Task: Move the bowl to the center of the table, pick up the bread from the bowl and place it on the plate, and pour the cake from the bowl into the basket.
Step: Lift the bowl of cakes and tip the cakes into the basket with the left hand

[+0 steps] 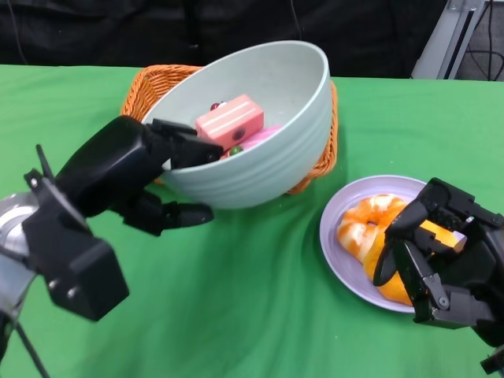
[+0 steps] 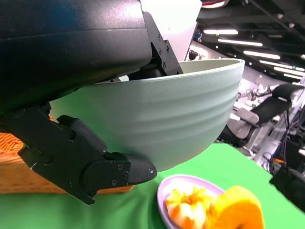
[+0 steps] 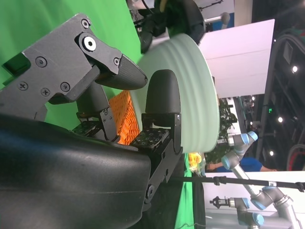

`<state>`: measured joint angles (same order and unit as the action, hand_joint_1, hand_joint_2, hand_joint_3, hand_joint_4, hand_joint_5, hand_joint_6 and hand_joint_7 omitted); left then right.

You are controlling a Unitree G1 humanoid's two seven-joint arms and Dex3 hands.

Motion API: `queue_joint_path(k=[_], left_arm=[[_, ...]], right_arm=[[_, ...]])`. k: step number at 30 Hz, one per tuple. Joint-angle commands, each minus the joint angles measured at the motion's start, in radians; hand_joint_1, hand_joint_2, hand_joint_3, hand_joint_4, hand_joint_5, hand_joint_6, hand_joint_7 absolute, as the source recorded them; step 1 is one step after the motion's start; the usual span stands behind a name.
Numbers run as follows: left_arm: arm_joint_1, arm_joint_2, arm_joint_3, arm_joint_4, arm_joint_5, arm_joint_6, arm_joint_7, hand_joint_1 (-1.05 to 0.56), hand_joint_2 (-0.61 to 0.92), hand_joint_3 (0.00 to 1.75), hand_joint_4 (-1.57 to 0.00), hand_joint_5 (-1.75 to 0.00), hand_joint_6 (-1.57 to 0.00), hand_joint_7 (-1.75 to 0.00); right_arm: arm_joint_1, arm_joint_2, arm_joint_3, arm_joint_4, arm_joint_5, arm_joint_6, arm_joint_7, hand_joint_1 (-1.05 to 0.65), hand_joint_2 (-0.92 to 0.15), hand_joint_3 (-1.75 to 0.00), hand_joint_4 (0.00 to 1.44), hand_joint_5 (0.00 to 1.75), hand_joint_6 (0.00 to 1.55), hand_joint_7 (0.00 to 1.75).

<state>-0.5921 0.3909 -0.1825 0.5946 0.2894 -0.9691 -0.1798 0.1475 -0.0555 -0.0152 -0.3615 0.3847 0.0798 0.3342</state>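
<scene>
One ribbed pale-green bowl, gripped at its rim by the left hand, tilts over one woven orange basket, a pink cake block inside. Two orange bread pieces lie on one lilac plate; the right hand hovers there, fingers nearly closed and empty.

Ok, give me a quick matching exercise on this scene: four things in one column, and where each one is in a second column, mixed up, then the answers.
Things:
1. bowl
2. pink cake
3. bread
4. basket

Places:
A. on the lilac plate
B. behind the bowl, on the green table
C. gripped at its rim by the left hand, tilted
D. inside the bowl

Pairs: 1-C, 2-D, 3-A, 4-B
</scene>
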Motion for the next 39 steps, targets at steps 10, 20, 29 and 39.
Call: queue_joint_path(k=[10, 20, 29, 39], left_arm=[[-0.139, -0.095, 0.011, 0.114, 0.034, 0.031, 0.059, -0.26, 0.68, 0.76, -0.78, -1.54, -0.82, -1.04], [-0.255, -0.252, 0.020, 0.224, -0.054, 0.153, 0.030, -0.26, 0.77, 0.68, -0.75, -1.72, -0.73, -1.28], [-0.358, -0.365, 0.083, 0.337, -0.165, 0.248, 0.020, -0.28, 0.82, 0.60, -0.80, -1.75, -0.75, -1.27], [-0.457, -0.497, 0.235, 0.394, -0.404, 0.527, -0.080, -0.29, 0.68, 0.86, -0.78, -1.73, -0.72, -1.43]], right_arm=[[0.020, -0.015, 0.016, 0.012, -0.019, -0.030, 0.015, -0.13, -0.46, -1.08, 0.73, 1.58, 0.67, 1.32], [0.030, -0.014, 0.022, 0.035, -0.039, -0.072, 0.036, -0.14, -0.45, -1.09, 0.73, 1.60, 0.67, 1.34], [0.029, -0.020, 0.024, 0.063, -0.047, -0.097, 0.061, -0.09, -0.47, -1.11, 0.70, 1.60, 0.65, 1.36], [0.039, -0.021, 0.028, 0.076, -0.054, -0.125, 0.077, -0.10, -0.47, -1.09, 0.68, 1.61, 0.62, 1.37]])
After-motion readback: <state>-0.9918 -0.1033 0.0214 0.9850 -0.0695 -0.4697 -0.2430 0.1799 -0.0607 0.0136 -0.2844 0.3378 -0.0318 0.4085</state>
